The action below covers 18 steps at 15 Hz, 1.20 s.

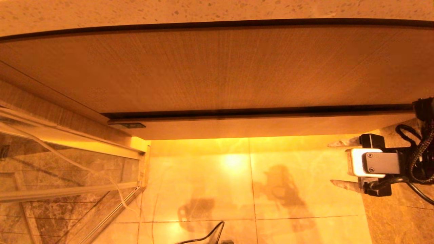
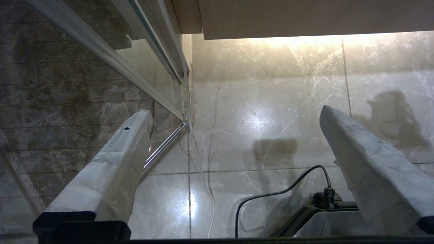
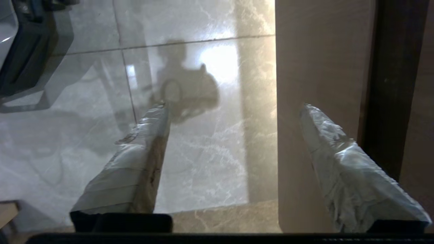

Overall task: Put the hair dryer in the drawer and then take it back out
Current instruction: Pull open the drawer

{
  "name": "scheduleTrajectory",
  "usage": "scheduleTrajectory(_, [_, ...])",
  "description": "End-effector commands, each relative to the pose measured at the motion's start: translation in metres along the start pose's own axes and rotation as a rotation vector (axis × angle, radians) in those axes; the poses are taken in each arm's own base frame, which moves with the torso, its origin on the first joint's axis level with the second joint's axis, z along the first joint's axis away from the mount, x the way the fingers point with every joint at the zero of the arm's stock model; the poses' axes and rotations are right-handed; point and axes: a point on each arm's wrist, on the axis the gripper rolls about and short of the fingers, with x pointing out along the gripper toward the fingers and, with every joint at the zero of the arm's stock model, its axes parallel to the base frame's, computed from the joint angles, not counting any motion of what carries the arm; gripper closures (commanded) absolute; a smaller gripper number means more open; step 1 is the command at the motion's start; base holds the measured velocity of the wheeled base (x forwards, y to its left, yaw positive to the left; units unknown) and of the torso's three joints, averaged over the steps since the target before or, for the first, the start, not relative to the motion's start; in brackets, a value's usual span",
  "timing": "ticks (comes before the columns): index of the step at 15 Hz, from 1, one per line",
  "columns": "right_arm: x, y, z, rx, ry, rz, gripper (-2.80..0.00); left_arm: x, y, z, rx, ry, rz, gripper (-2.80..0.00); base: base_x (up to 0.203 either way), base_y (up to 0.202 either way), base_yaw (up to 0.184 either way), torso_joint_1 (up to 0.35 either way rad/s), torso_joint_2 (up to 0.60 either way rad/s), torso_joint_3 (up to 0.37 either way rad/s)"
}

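Note:
The hair dryer is out of view in all three views. Under the large wood-grain panel (image 1: 217, 67) runs a narrow pale wood front (image 1: 271, 126), handle-less, with a dark gap above it; this looks like the drawer, shut, and none of its inside shows. My right gripper (image 1: 333, 163) is open and empty at the far right, just below that front's right end. In the right wrist view the right gripper (image 3: 233, 107) has one finger over the pale wood front (image 3: 305, 61) and the other over floor. My left gripper (image 2: 234, 111) hangs open and empty, well above the floor.
A glass panel with metal rails (image 1: 67, 159) stands at the left, and a white cord (image 1: 113, 184) trails down beside it. A glossy marble floor (image 1: 237, 196) lies below the cabinet. The speckled countertop (image 1: 203, 10) is above. My base and a black cable (image 2: 271, 196) sit near the left gripper.

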Motion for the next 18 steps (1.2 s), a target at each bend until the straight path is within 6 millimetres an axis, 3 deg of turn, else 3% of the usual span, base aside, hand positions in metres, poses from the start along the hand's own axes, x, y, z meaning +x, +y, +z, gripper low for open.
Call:
scheduleTrajectory(1, [0.016,0.001,-0.003,-0.006,-0.001,0.025,-2.8,0.0,0.0,0.0,0.0,0.0,0.0,-2.8,0.0,0.0,0.0,0.0,0.0,0.0])
scheduleTrajectory(9, [0.07,-0.023,-0.012,-0.036,-0.037,-0.135,-2.8,0.0,0.0,0.0,0.0,0.0,0.0,-2.8,0.0,0.0,0.0,0.0,0.0,0.0])
scheduleTrajectory(18, [0.108,-0.044,-0.022,-0.041,-0.051,-0.261,-2.8,0.0,0.0,0.0,0.0,0.0,0.0,-2.8,0.0,0.0,0.0,0.0,0.0,0.0])
